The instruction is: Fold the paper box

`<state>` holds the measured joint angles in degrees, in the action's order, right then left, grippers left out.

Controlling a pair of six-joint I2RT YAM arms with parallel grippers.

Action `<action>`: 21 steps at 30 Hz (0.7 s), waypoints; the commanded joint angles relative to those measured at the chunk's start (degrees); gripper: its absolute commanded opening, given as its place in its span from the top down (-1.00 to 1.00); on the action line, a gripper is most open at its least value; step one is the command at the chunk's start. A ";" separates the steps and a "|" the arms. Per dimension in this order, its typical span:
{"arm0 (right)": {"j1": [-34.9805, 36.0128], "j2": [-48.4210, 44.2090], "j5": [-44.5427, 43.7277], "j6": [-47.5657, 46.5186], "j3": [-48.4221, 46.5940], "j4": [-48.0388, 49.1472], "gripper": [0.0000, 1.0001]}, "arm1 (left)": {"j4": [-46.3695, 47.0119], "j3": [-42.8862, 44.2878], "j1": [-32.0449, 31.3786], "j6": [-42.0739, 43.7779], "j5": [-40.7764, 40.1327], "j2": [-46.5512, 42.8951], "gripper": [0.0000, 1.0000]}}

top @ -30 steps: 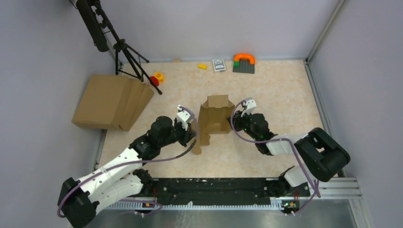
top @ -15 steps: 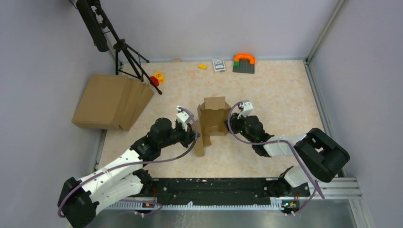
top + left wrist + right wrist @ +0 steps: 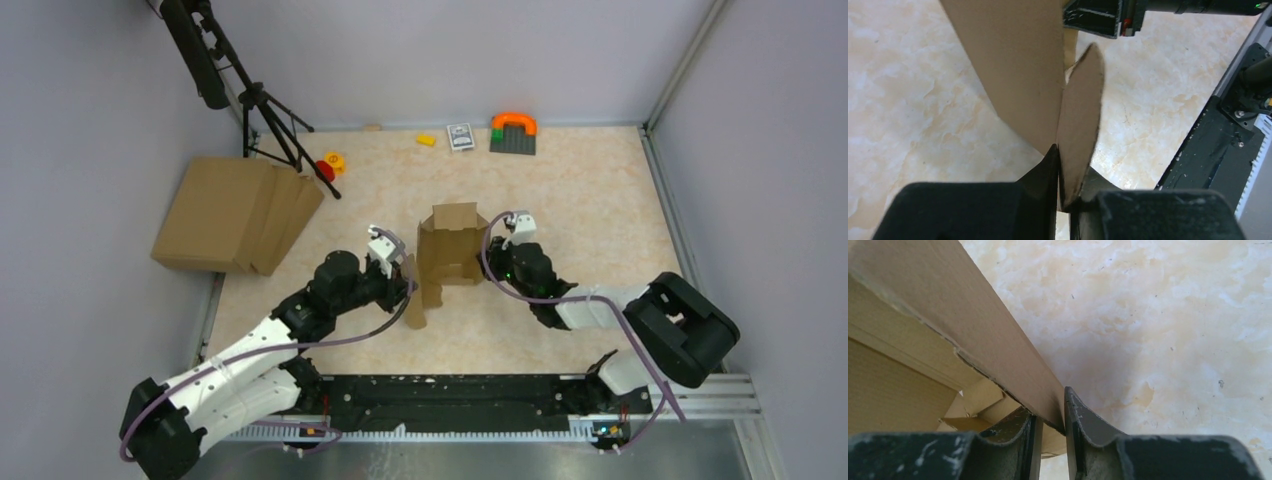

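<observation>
One paper box (image 3: 452,250) stands partly folded on the surface (image 3: 580,200), right between the two end effectors. The left end effector (image 3: 1064,187) pinches one rounded flap (image 3: 1080,115). The right end effector (image 3: 1050,420) is clamped on one side wall (image 3: 973,335). From above, both sets of fingertips are hard to make out against the cardboard. Each wrist view cuts the box off.

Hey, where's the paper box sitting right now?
In the top view the paper box stands at the middle of the table, left gripper pinching its rounded left flap, right gripper pinching its right wall.
</observation>
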<state>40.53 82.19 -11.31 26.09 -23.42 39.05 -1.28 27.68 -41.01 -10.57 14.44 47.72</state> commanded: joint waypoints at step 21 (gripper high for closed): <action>0.86 -1.90 3.83 -1.83 1.29 -0.60 -0.04 | -1.17 -3.07 0.06 -0.01 -9.76 -0.47 0.93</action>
<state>40.77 80.20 -8.78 22.83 -20.99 38.74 -5.54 24.69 -40.97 -11.25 4.84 47.88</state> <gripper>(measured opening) 0.494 0.043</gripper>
